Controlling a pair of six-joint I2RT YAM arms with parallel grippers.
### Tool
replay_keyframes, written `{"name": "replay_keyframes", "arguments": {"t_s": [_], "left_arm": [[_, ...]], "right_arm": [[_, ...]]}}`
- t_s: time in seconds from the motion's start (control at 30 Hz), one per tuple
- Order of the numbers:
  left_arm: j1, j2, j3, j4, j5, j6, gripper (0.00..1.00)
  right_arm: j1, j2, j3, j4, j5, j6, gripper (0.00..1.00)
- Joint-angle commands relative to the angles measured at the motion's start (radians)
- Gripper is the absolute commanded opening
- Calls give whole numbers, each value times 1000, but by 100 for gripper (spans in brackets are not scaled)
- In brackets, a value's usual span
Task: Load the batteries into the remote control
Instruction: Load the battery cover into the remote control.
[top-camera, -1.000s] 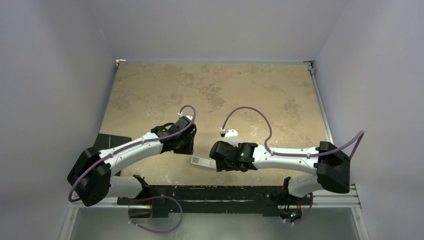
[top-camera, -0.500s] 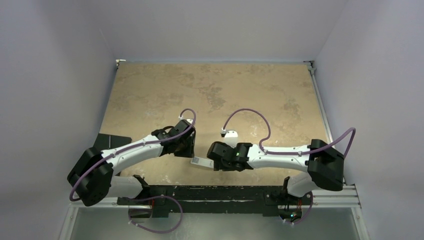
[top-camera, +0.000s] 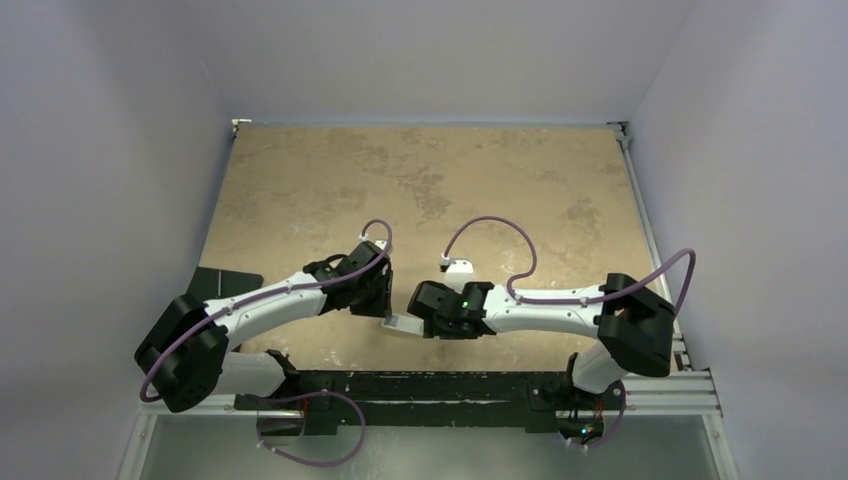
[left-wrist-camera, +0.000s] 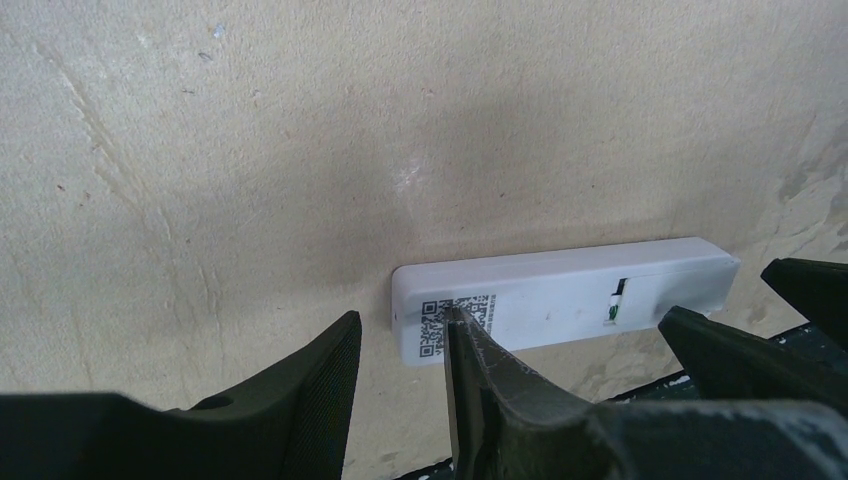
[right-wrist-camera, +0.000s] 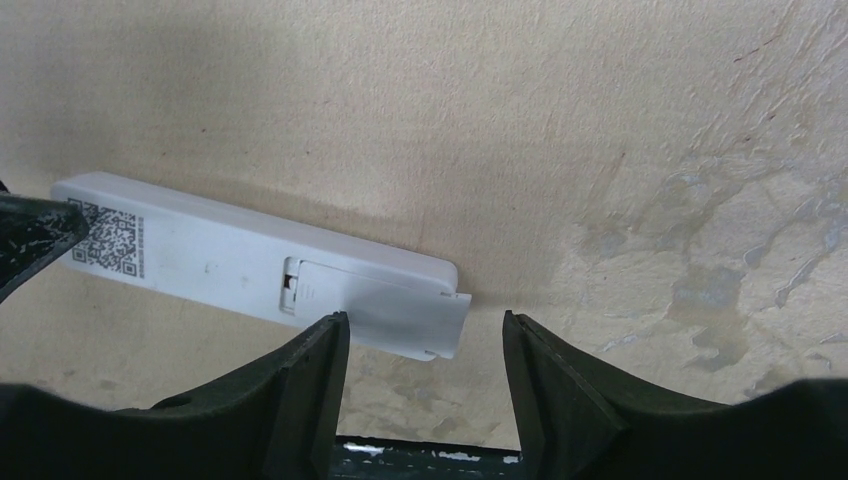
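Both arms reached low and inward, wrists facing. The left pincer (left-wrist-camera: 400, 325) stood spread, one fingertip (left-wrist-camera: 470, 345) over the QR label (left-wrist-camera: 430, 330) of the remote control (left-wrist-camera: 560, 300). The right pincer (right-wrist-camera: 422, 325) gaped, with the half-slid battery cover (right-wrist-camera: 405, 315) just ahead between its fingers, on the table (right-wrist-camera: 500, 120).

The surface (top-camera: 480, 170) is lit softly and evenly from above, and no glare is seen on it. In both wrist views a diffuse shadow is cast just behind the remote control (right-wrist-camera: 230, 260), whose printed code is rendered sharply. The dark jaws in front of the remote control are slightly blurred. In the overhead view the remote control is shown small and coarse.
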Motion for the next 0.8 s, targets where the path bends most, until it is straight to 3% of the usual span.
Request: {"name": "replay_keyframes", "arguments": {"t_s": [0.0,0.43,0.77], "left_arm": [[-1,1,-8,41,17,1,35],[-2,10,-47,90,77,-14,35],[-2,10,-68,112,97,-23,35]], "right_arm": [[-4,10,44,-40,50,45,65],[-8,33,51,-52,52,64,64],[-8,51,48,-45,30,61,58]]}}
